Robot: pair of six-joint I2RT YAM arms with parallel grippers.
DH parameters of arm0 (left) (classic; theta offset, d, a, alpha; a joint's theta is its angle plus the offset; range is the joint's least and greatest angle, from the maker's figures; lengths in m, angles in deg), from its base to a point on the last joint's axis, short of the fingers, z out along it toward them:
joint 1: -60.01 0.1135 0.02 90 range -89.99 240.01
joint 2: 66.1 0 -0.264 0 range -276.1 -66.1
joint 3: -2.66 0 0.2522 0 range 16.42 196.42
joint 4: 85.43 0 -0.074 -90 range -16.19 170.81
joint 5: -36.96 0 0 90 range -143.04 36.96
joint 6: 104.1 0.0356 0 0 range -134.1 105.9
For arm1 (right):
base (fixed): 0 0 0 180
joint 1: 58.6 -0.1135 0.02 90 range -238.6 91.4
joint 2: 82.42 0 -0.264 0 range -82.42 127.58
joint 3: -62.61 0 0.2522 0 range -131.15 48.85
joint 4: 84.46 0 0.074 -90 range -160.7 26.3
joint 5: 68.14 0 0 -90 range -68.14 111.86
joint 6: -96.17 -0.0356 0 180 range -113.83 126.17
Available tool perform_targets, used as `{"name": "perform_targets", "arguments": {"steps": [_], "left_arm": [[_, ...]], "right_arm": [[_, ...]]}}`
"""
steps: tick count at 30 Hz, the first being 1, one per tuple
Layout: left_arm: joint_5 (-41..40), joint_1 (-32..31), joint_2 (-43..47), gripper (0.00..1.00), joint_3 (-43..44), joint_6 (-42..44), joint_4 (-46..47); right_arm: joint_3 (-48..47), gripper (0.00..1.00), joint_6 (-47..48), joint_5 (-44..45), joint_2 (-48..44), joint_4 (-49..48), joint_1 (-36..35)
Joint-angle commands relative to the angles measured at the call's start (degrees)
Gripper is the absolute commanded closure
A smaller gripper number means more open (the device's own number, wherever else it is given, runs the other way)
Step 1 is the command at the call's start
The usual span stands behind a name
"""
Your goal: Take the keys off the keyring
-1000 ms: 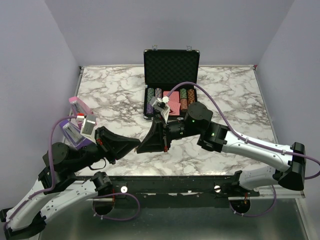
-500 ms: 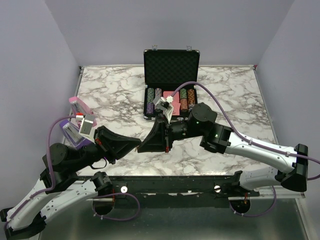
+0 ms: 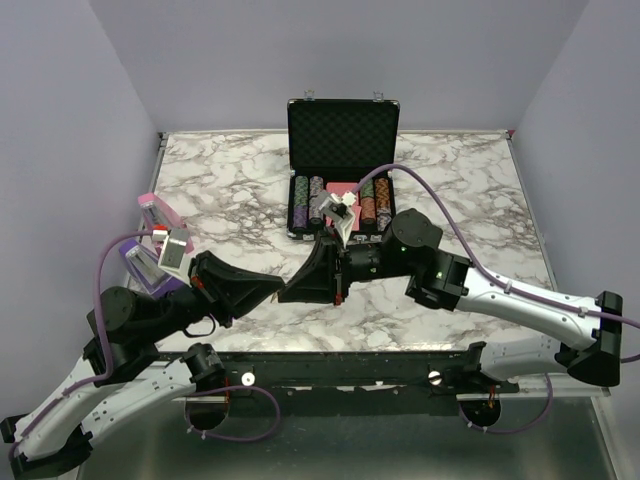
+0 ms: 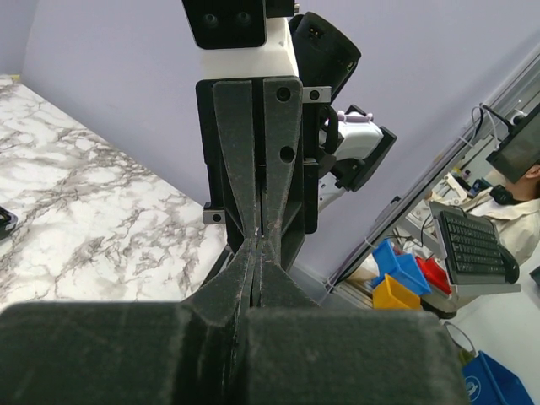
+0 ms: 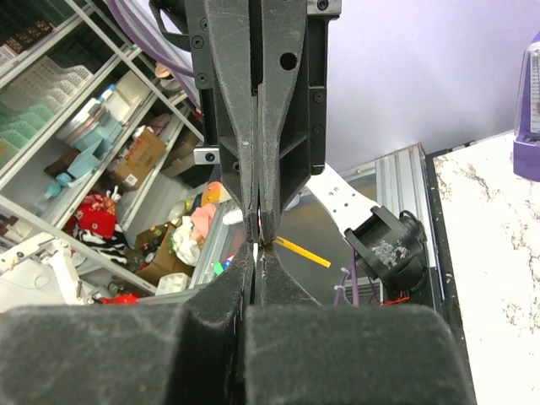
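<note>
My left gripper point(image 3: 274, 290) and right gripper point(image 3: 287, 292) meet tip to tip above the marble table point(image 3: 230, 190) near its front edge. Both are shut. In the right wrist view a tiny silver-white sliver, seemingly a key point(image 5: 256, 251), sticks out of my right gripper point(image 5: 256, 256). A small orange glint, seemingly the keyring point(image 5: 269, 223), sits between the left gripper's fingers point(image 5: 234, 126) facing it. In the left wrist view my left gripper point(image 4: 256, 243) presses against the right gripper's fingers point(image 4: 283, 126), with only a pale speck between them. The rest of the keys and keyring is hidden.
An open black chip case point(image 3: 343, 130) with poker chips stands at the back centre, behind the right wrist. Pink and purple boxes point(image 3: 158, 214) sit at the table's left edge beside the left arm. The table's front edge point(image 3: 330, 350) lies just below the grippers.
The right arm's wrist and elbow have shifted a little to the right and toward the front, with its fingertips still against the left gripper's. The left arm has barely moved.
</note>
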Motion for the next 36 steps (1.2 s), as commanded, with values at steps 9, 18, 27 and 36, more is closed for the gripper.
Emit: {"name": "perform_targets", "arguments": {"steps": [9, 18, 27, 36], "left_arm": [[6.9, -0.2, -0.6, 1.0, -1.9, -2.0, 1.0], [8.7, -0.2, -1.1, 1.0, -2.3, -2.4, 2.4], [18.0, -0.2, -7.1, 1.0, 3.3, 1.5, -4.1], [25.4, -0.2, -11.9, 1.0, 10.1, 7.7, -13.2]], "right_arm": [[1.0, 0.99, 0.3, 7.0, -2.8, -7.1, 0.3], [1.7, 0.99, -0.3, 8.0, -3.4, -8.3, 0.3], [1.1, 0.99, -0.5, 5.6, -2.9, -8.1, 0.3], [-1.6, 0.99, 0.2, 0.2, -1.5, -4.4, 0.3]]}}
